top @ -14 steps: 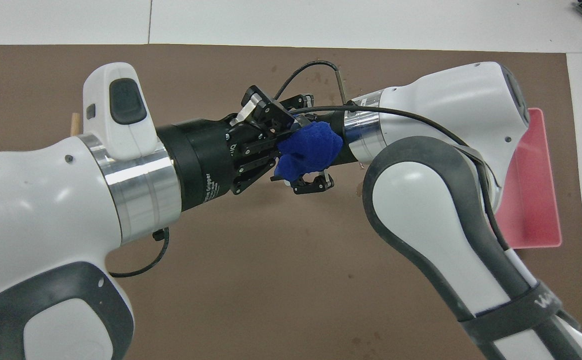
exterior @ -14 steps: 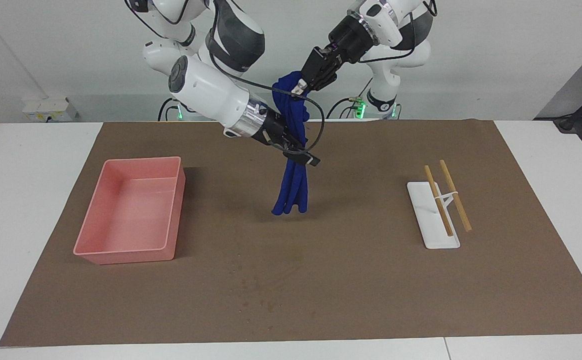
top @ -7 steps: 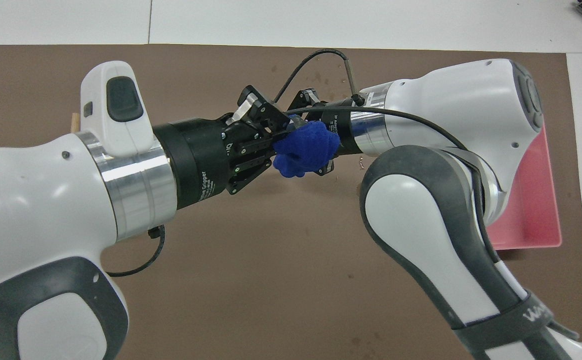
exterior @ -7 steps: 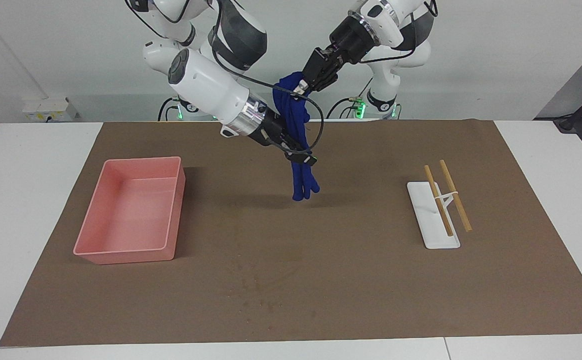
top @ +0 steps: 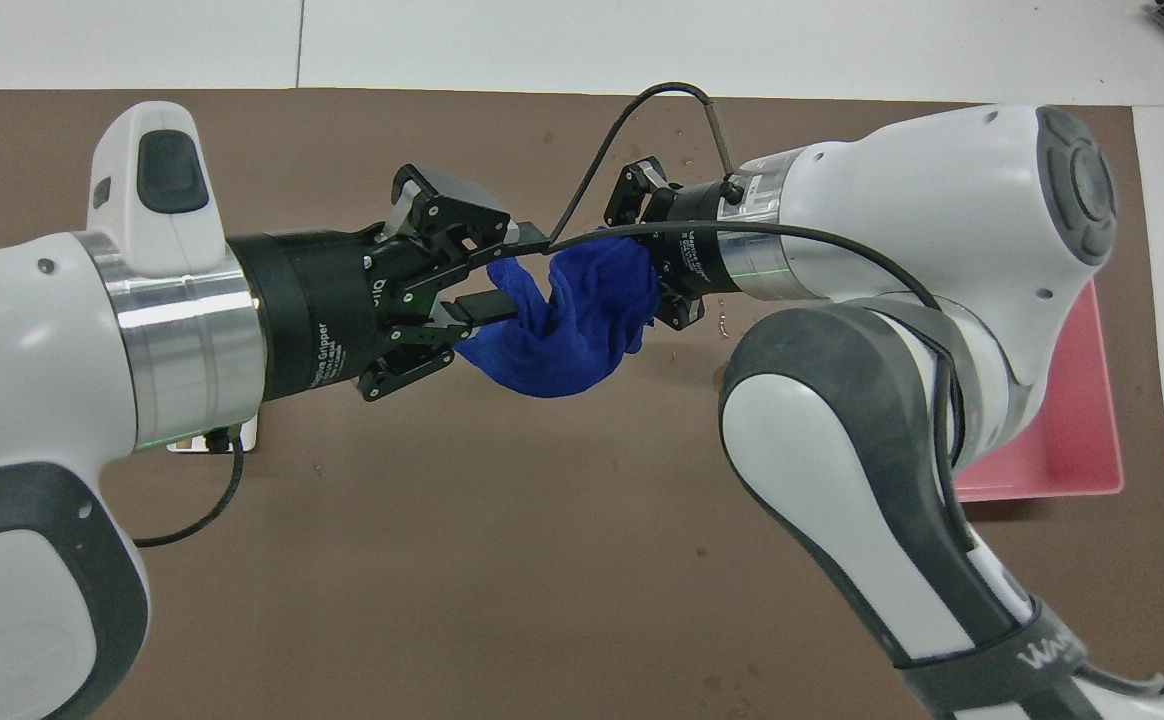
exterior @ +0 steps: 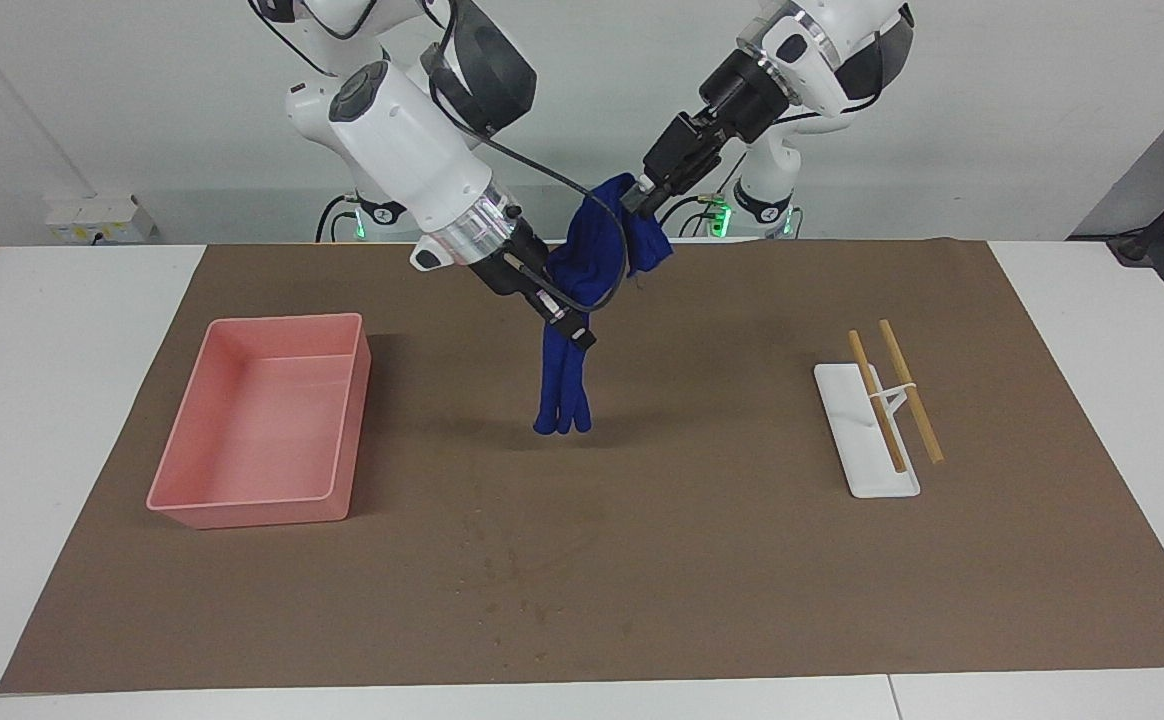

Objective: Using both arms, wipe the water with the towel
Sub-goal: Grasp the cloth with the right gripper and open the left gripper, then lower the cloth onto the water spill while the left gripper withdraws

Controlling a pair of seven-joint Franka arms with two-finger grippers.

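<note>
Gripping hard with my right pincer (exterior: pixel 570 335) (top: pixel 654 258), I have its tips pinched shut on the middle of the deep royal-blue soft cloth towel (exterior: pixel 562 385) (top: pixel 567 325), up in the air over the middle of the flat brown table mat (exterior: pixel 702 560). Below my grip the towel hangs as a bunched rope, its loose ends lowest; whether they touch the mat I cannot tell. Above my grip the cloth climbs in a bulging fold to my left pincer (exterior: pixel 639 200) (top: pixel 510 270), higher up. From overhead, that pincer's fingers (top: pixel 517 238) stand clearly apart, with the towel's top end lying between them and draped against the lower one.

Off toward my right arm's end sits the pink rectangular plastic tray (exterior: pixel 342 400), resting on the mat. Toward my left arm's end lies the white flat stand with two wooden sticks (exterior: pixel 867 450). Faint dark speckles (exterior: pixel 532 590) dot the mat, farther from me than the hanging towel.
</note>
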